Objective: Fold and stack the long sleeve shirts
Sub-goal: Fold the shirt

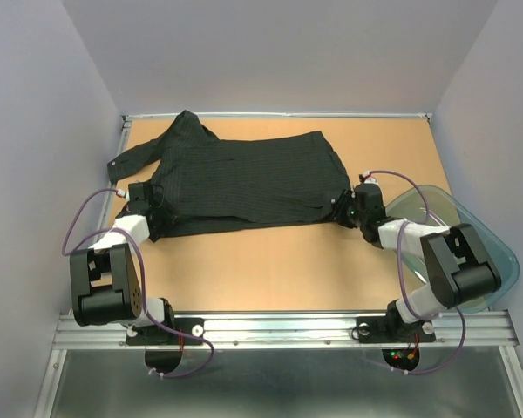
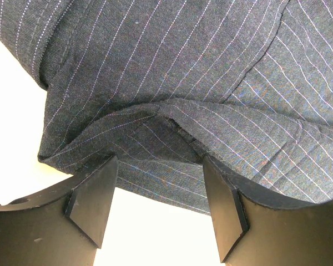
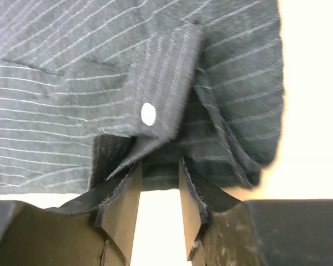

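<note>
One long sleeve shirt [image 1: 244, 183], black with pale pinstripes, lies spread flat across the back of the wooden table [image 1: 288, 270], one sleeve reaching out at the far left. My left gripper [image 1: 157, 209] is at its near left edge. In the left wrist view the jaws [image 2: 160, 160] stand wide apart, with the shirt's hem [image 2: 172, 183] lying just past the fingertips and nothing clamped. My right gripper [image 1: 342, 209] sits at the shirt's near right corner. Its jaws [image 3: 160, 166] stand a narrow gap apart, below a buttoned cuff [image 3: 155, 111], with bare table showing between them.
A clear bluish plastic bin [image 1: 471, 226] sits at the table's right edge, beside the right arm. Grey walls enclose the table on the left, back and right. Bare wood lies between the shirt and the arm bases.
</note>
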{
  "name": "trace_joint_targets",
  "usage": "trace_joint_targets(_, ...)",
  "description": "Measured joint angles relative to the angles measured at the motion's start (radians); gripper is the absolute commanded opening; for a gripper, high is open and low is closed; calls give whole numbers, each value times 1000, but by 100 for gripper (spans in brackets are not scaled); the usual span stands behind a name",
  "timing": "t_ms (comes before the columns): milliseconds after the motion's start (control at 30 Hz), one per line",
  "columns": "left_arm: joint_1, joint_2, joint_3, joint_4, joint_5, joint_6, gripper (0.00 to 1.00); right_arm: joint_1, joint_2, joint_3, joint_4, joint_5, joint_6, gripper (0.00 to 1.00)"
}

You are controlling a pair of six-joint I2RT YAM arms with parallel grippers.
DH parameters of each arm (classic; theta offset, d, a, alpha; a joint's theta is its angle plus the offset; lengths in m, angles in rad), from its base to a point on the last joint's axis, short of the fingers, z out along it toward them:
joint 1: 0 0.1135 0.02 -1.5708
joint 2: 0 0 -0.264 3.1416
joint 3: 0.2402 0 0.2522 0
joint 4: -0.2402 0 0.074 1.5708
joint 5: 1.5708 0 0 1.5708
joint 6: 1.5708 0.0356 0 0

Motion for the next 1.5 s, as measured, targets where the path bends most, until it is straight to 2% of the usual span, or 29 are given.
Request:
trace_joint_targets(233,0,-10,0,-17,-9,8,75,0,-117,36,-158,30,-53,54)
trace_joint_targets(467,6,-35,0,-54,-21,27,75,4,-175,214,-263,59,-90,64)
trace_joint_targets(633,6,-45,0,-55,-21,34,75,7,-157,278,-285,92,-84,64)
trace_joint_targets(900,6,-45,0,-56,-13,35,75,7,-51,278,-363,191,-50,64)
trace_joint_targets(1033,6,-45,0,-55,-5,38,75,5,26,286,-373,208,-52,59)
trace_joint_targets(1133,6,-45,0,-55,-1,38,75,-2,102,314,-383,209,-68,53)
trace_joint_targets(1267,6,-45,0,-55,2,39,75,-35,158,354,-384,198,-109,52)
trace_joint_targets(1500,6,-45,0,-55,3,40,75,-76,166,401,-370,153,-179,52)
